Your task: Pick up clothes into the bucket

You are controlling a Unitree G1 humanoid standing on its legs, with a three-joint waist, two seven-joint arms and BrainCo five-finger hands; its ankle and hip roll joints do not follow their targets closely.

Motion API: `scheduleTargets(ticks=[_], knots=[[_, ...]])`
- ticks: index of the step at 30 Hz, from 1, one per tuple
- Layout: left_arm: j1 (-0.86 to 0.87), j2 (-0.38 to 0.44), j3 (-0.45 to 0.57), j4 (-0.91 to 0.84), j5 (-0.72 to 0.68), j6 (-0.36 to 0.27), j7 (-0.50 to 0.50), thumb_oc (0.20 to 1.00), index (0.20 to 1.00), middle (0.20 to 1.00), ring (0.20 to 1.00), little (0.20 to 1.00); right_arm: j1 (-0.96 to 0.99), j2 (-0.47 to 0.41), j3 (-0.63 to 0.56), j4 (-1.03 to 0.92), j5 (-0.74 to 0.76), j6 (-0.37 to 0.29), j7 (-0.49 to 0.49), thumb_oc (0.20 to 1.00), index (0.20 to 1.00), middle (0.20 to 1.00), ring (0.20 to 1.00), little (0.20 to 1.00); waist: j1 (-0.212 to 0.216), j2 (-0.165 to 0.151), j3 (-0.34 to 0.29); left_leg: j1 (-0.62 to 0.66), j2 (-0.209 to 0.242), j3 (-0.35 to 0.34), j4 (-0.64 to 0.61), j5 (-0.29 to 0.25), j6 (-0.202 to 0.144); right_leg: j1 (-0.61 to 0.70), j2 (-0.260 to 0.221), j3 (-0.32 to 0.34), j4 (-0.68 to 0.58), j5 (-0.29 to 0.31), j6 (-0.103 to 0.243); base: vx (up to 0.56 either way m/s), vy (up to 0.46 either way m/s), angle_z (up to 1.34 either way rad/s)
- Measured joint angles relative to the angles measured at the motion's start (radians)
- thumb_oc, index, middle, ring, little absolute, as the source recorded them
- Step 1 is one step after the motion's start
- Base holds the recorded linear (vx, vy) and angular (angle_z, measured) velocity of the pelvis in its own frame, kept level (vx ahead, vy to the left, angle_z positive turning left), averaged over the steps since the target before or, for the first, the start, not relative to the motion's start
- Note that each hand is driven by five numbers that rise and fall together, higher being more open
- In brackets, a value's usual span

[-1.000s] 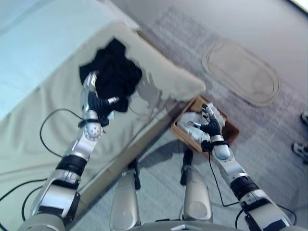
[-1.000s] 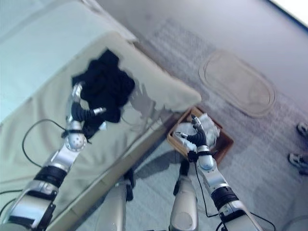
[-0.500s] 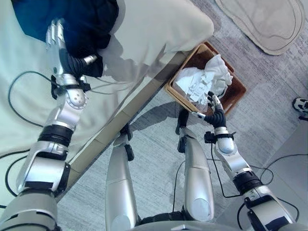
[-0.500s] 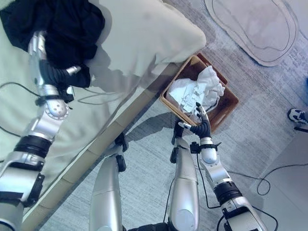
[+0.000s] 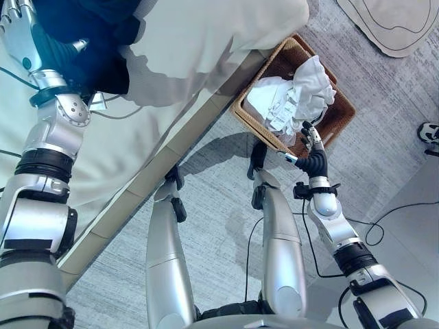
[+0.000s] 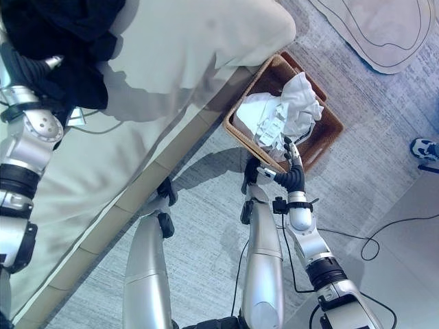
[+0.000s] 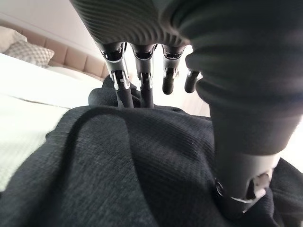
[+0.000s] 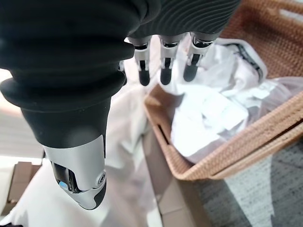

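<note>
A black garment (image 5: 89, 41) lies bunched on the bed (image 5: 206, 41), near the bed's edge at the upper left of the head views, on a pale cover. The left hand (image 5: 24, 34) is on it: in the left wrist view its fingers (image 7: 124, 90) reach straight down onto the dark knitted cloth, two of them sunk into a fold, the others with their tips just above it, and the thumb (image 7: 241, 161) presses into the cloth at the near side. The fingers are not curled round the cloth, so the hand rests spread on the garment and does not clamp it. On the grey carpet beside the bed stands a woven brown basket (image 5: 343, 113), close against the bed's side, with crumpled white clothes (image 5: 291, 96) piled inside and rising above its rim. The right hand (image 5: 312, 154) hovers over the basket's near rim with its fingers (image 8: 163, 71) straight and loosely apart, thumb held off to the side, holding nothing. A pale oval rug (image 5: 394, 27) lies on the carpet beyond the basket, well apart from it. At the right edge of the head views a person's shoe (image 5: 429, 131) shows on the carpet.
</note>
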Motion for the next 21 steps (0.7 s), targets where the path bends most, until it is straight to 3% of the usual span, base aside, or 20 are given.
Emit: scheduleTargets(ticks=[4,6,17,18,19,20,21], knots=[[-0.028,0.003,-0.060,0.032,-0.016,-0.011,-0.062,1.000,1.000,1.000,1.000,1.000,-0.001,-0.001,0.000,0.000,0.002,0.000,0.001,1.000,1.000,1.000,1.000,1.000,0.002,0.000,0.000,-0.001,0.000,0.003,0.001,-0.001,0.000,-0.001,0.000,0.000,0.000,0.000,0.001,0.00,0.008,0.00],[-0.048,0.029,-0.136,0.041,-0.019,-0.019,-0.117,1.000,1.000,1.000,1.000,1.000,-0.005,-0.002,0.000,0.000,0.002,0.000,0.003,1.000,1.000,1.000,1.000,1.000,0.002,-0.001,-0.001,-0.005,-0.002,0.002,0.001,-0.001,0.000,-0.005,-0.002,0.001,0.001,0.000,0.000,-0.01,0.035,0.02],[-0.241,0.016,-0.254,0.273,-0.016,-0.040,-0.249,1.000,1.000,1.000,1.000,1.000,-0.007,-0.031,0.003,-0.007,0.003,0.000,0.048,1.000,1.000,1.000,1.000,1.000,-0.008,-0.007,-0.004,-0.034,-0.005,0.008,0.016,-0.009,0.011,-0.031,-0.004,0.010,-0.004,0.010,0.000,-0.01,0.014,-0.01],[-0.252,0.016,-0.254,0.279,-0.016,-0.037,-0.265,0.956,0.956,0.956,0.956,0.956,-0.007,-0.031,0.003,-0.007,0.004,0.000,0.051,1.000,1.000,1.000,1.000,1.000,-0.010,-0.008,-0.005,-0.034,-0.006,0.008,0.016,-0.010,0.011,-0.032,-0.005,0.011,-0.004,0.010,0.001,0.00,0.000,0.00],[-0.263,0.018,-0.255,0.287,-0.015,-0.030,-0.288,0.398,0.398,0.398,0.398,0.398,-0.007,-0.031,0.003,-0.007,0.013,0.000,0.058,1.000,1.000,1.000,1.000,1.000,-0.013,-0.009,-0.005,-0.034,-0.006,0.009,0.019,-0.011,0.012,-0.032,-0.005,0.012,-0.004,0.010,0.001,0.00,0.000,0.00],[-0.268,0.018,-0.254,0.290,-0.015,-0.025,-0.295,0.200,0.200,0.200,0.200,0.200,-0.007,-0.031,0.003,-0.008,0.018,0.000,0.062,1.000,1.000,1.000,1.000,1.000,-0.016,-0.010,-0.006,-0.034,-0.006,0.009,0.021,-0.012,0.012,-0.032,-0.005,0.013,-0.003,0.010,0.002,0.00,0.000,0.00],[-0.276,0.022,-0.253,0.295,-0.015,-0.022,-0.302,0.200,0.200,0.200,0.200,0.200,-0.007,-0.030,0.003,-0.010,0.024,0.000,0.068,1.000,1.000,1.000,1.000,1.000,-0.022,-0.011,-0.006,-0.035,-0.006,0.009,0.023,-0.013,0.012,-0.031,-0.005,0.013,-0.003,0.010,0.002,0.00,0.000,0.00]])
